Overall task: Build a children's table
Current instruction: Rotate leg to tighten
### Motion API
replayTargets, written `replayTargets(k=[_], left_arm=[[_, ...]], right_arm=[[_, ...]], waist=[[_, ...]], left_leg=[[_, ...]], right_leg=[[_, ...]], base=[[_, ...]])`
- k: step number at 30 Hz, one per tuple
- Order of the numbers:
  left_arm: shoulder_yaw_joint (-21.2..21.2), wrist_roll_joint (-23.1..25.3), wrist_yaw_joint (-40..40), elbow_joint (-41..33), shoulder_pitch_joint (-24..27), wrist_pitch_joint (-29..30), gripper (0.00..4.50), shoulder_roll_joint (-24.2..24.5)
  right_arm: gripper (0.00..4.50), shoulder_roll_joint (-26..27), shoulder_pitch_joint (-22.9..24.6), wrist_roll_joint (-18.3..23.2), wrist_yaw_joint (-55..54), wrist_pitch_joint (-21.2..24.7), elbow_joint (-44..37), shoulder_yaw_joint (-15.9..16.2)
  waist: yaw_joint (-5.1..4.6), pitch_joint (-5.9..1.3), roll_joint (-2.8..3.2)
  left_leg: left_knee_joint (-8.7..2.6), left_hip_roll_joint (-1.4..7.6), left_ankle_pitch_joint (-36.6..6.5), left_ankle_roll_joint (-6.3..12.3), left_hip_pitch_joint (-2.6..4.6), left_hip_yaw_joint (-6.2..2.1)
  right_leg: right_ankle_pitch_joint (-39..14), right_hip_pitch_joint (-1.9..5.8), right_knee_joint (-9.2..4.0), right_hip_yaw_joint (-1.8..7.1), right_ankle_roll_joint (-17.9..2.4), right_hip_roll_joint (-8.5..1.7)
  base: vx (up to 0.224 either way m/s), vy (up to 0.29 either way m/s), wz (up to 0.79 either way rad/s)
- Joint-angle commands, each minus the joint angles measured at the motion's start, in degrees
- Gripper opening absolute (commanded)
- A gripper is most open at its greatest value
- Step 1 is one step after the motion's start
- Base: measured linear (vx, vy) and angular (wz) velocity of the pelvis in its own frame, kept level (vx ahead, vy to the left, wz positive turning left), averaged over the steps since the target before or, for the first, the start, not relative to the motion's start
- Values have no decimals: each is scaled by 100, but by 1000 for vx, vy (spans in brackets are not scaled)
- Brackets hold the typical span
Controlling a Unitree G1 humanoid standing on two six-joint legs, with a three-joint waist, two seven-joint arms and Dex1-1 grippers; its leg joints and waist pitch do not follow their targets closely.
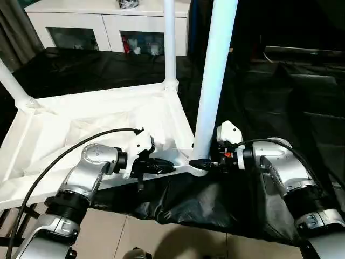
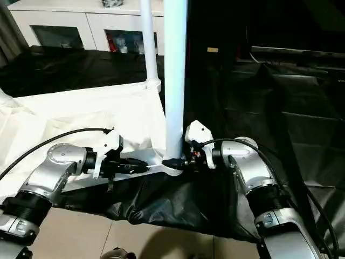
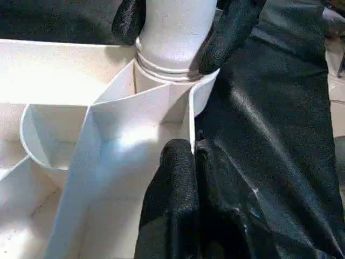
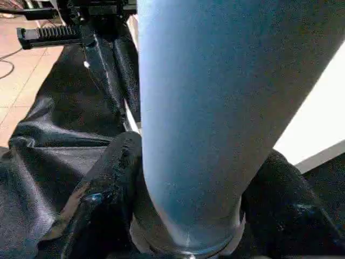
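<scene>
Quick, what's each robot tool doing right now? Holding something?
Left tool: shut, pinching the tabletop rim beside the near corner socket.
Right tool: fingers either side of the near leg, at its base.

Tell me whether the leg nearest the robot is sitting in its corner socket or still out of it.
In. The near leg stands upright with its base inside the tabletop's corner socket.

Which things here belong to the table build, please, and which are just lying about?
Job:
- tabletop, upside down
- near leg, standing in its corner socket
- far leg
- left leg

Lying about:
- cabinet
- black sheet
</scene>
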Motion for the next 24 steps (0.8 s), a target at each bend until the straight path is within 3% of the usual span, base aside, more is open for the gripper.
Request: replayTargets(k=[1,8,9,13,15,17,20,24], left_arm=[[121,-331,-36,-403,-155,-106,0,-27],[125,-156,545,-224,-216,-126,0,-351],[99,25,985,-2,-320,-162,0,-569],[117,245,1749,329,-499,-161,0,-944],[127,402,2442,608,-667,-128,0,-1329],[130,529,3071,829,-810,-95,0,-1683],[115,614,3528,932,-909,-69,0,-1998],[48,710,3601,929,-938,-131,0,-2063]], right_arm=[[241,39,173,-14,129,89,0,242],[240,345,292,39,-519,258,-75,36],[239,596,250,-66,-1142,280,99,-85],[204,1040,107,-158,-2171,317,469,-315],[200,1515,-96,-191,-3309,373,898,-583],[197,1929,-303,-276,-4373,413,1266,-762],[197,2234,-492,-323,-4989,327,1471,-840],[197,2350,-557,-267,-5121,218,1499,-924]], waist=[[-6,-423,-49],[-33,-408,-60],[-54,-407,-87],[-111,-396,-79],[-123,-406,-71],[-172,-400,-23],[-186,-410,-51],[-178,-423,-35]], left_leg=[[-363,206,-1096,383,56,-37],[-373,210,-1167,336,68,-37],[-382,194,-1198,295,63,-42],[-391,173,-1269,161,84,-45],[-386,166,-1260,123,89,-46],[-401,159,-1405,10,112,-62],[-394,150,-1335,109,79,-54],[-380,147,-1229,229,72,-49]], right_leg=[[-1518,309,-404,255,-1159,-432],[-1599,293,-422,258,-1147,-428],[-1773,301,-441,254,-1071,-436],[-2020,281,-480,260,-982,-434],[-1999,287,-475,262,-980,-436],[-2054,275,-503,255,-965,-435],[-1752,302,-485,263,-995,-438],[-1598,310,-473,261,-1025,-442]], base=[[0,0,0],[0,0,0],[0,0,0],[0,0,0],[0,0,0],[0,0,0],[0,0,0],[0,0,0]])
